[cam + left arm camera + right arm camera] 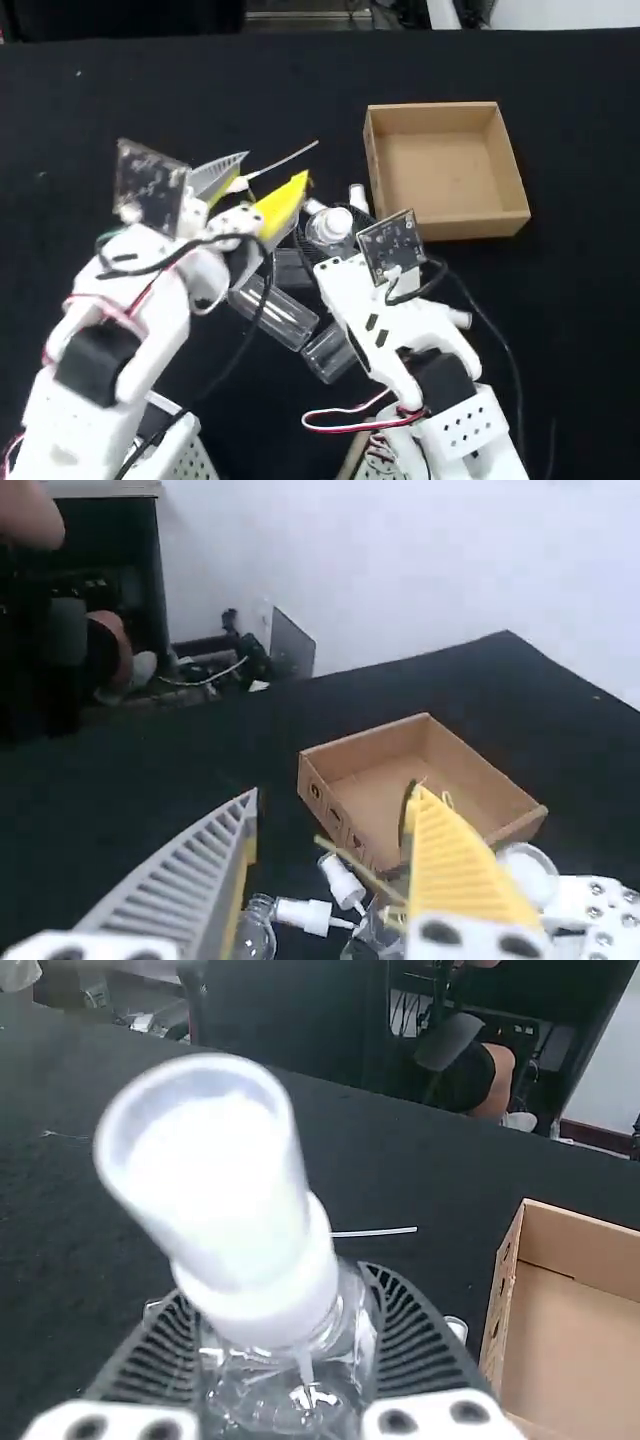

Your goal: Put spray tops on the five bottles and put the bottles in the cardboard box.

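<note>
My right gripper [326, 238] is shut on a clear bottle [262, 1385] held upright, with a white capped spray top [222, 1180] on its neck. In the high view this bottle [330, 224] stands just left of the cardboard box [450, 226]. My left gripper [272, 170] hovers open beside it, its grey and yellow fingers [452, 872] apart with nothing between them. Below them lie loose white spray tops [341, 881] and another bottle [256, 932]. The box [338, 802] is empty.
Several clear bottles [272, 316] lie on the black table [120, 90] between and under the two arms. A thin white dip tube [286, 158] lies on the cloth behind the left gripper. The box's near wall [502, 1300] is close to the held bottle.
</note>
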Controlling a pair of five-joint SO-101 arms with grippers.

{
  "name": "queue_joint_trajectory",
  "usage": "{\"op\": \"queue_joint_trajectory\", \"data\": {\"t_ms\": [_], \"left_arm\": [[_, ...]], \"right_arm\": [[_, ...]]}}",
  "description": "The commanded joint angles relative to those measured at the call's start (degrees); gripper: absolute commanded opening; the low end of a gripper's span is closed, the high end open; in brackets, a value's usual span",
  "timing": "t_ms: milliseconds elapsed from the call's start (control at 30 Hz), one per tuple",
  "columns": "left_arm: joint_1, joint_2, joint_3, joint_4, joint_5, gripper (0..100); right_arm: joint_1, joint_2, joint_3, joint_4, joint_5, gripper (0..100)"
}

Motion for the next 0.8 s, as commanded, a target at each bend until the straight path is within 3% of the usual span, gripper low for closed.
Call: {"op": "queue_joint_trajectory", "data": {"t_ms": [0, 200, 300, 433, 633, 767], "left_arm": [[-0.7, -5.3, -4.4, 5.2, -1.7, 23], [10.8, -7.2, -3.8, 13.5, -9.9, 23], [14.7, -6.9, -3.7, 13.5, -12.0, 23], [14.1, -3.2, -3.7, 10.1, -12.4, 23], [7.8, 7.0, -4.4, 2.8, -12.3, 23], [7.1, 9.3, -4.5, 2.5, -12.3, 23]], "right_arm": [[0.9, 0.5, -2.6, -1.7, -0.1, 1.0], [0.9, 0.7, -2.6, -1.7, -0.1, 1.0], [0.9, 0.7, -2.6, -1.6, -0.1, 1.0], [0.9, 0.7, -2.6, -1.4, -0.1, 1.0], [1.1, 0.7, -2.6, -1.5, -0.1, 1.0], [1.1, 0.8, -2.6, -1.6, 0.0, 1.0]]}}
